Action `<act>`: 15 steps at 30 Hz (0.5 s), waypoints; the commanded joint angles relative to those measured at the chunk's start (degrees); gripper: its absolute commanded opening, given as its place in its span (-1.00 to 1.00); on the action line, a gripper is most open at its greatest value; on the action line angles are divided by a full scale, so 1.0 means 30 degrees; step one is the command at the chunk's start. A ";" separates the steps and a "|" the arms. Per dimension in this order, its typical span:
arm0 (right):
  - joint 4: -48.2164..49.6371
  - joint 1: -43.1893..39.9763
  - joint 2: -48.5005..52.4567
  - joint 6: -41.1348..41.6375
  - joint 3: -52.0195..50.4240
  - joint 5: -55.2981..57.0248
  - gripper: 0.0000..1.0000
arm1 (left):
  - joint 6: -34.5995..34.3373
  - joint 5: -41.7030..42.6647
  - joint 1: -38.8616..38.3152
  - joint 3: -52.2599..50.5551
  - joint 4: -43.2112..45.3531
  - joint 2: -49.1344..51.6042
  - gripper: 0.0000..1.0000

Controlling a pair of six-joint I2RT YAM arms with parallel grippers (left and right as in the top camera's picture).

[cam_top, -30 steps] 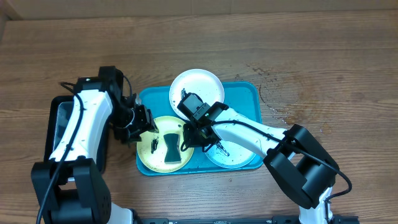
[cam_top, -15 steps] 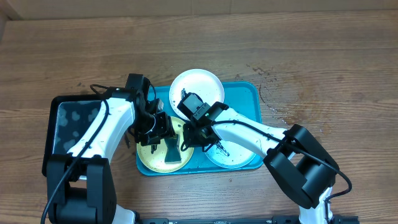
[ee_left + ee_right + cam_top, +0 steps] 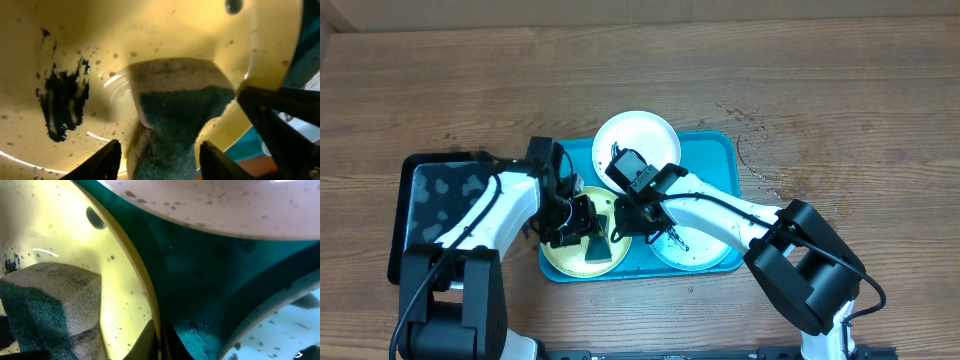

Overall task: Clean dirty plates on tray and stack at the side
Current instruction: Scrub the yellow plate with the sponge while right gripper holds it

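Wiping stage of the plate-cleaning task, overhead and wrist views; the turquoise tray lies mid-desk and carries all three dirty plates: white plate at the back, yellow-green plate front left, mint plate front right; none is yet stacked at the side; a black tray sits to the left, just beside the turquoise one

The right claw meets the yellow-green plate at its right rim, its fingers drawn together with the rim apparently pinched between them; this is judged a bracing hold, so the plate cannot slide or spin while it is rubbed

The left claw hangs low over the same plate with its fingers apart, one on each side of the sponge, neither visibly pressing it; the sponge rests on the plate's floor, near a black smear with fine specks scattered around it

Probable next step: close on the sponge and drag it across the smear; the two claws work close together over one small plate, so a wide stroke risks striking the right claw or pulling the rim out of its grip
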 commanded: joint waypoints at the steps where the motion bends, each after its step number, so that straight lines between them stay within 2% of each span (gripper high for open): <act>1: 0.0175 0.0029 0.0080 -0.0131 0.0087 -0.0124 -0.91 | -0.0138 0.0277 -0.0058 -0.0510 0.0459 -0.0044 -0.02; 7: 0.0160 0.0029 0.0080 -0.0146 0.0087 -0.0124 -0.91 | -0.0124 0.0284 -0.0051 -0.0597 0.0954 -0.0044 -0.02; 11: 0.0160 0.0029 0.0080 -0.0299 0.0087 -0.0131 -0.91 | -0.0138 0.0321 -0.0051 -0.0597 0.1188 -0.0044 -0.21; 15: 0.0160 0.0029 0.0080 -0.0430 0.0087 -0.0131 -0.91 | -0.0051 0.1137 -0.0073 -0.0597 0.1472 -0.0044 -0.21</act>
